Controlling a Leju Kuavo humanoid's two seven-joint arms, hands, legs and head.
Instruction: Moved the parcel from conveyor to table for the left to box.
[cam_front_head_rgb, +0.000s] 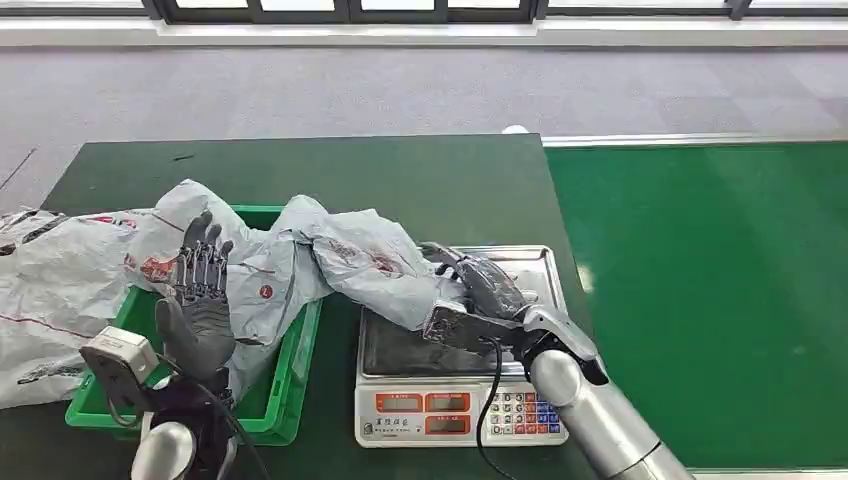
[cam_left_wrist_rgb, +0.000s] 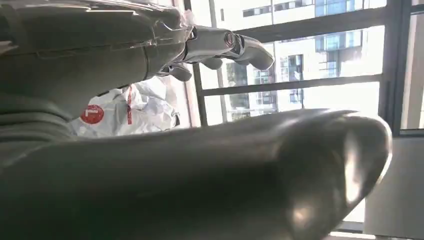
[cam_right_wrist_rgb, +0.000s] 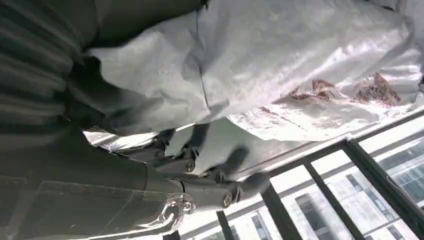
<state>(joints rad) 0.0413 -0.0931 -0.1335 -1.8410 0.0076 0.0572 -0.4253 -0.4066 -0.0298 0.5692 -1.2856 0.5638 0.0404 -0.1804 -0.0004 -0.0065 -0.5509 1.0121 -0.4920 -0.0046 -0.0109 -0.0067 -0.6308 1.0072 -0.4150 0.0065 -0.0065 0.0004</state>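
Nearest the camera, the left robot hand (cam_front_head_rgb: 200, 290) stands upright above the near edge of the green box (cam_front_head_rgb: 290, 380), palm facing the camera, its fingers spread apart and holding nothing. In the left wrist view the thumb (cam_left_wrist_rgb: 240, 175) fills the foreground, with the fingers (cam_left_wrist_rgb: 235, 45) stretched out above it. To the right, the right robot hand (cam_front_head_rgb: 480, 295) lies over the steel pan of the scale (cam_front_head_rgb: 455, 410), clamped on the near corner of the grey parcel (cam_front_head_rgb: 350, 260); the right wrist view shows the fingers (cam_right_wrist_rgb: 220, 185) curled under the wrinkled plastic. The scale sits on the dark green worktop (cam_front_head_rgb: 300, 170), just beside the box, its keypad and red displays facing the robot. The parcel stretches from the scale pan across the box rim and drapes into the box. More grey bags (cam_front_head_rgb: 60, 290) with red print are heaped left of the box and spill over it. Right of the worktop runs the brighter green conveyor (cam_front_head_rgb: 700, 300). Beyond both lies grey floor, then a window wall.
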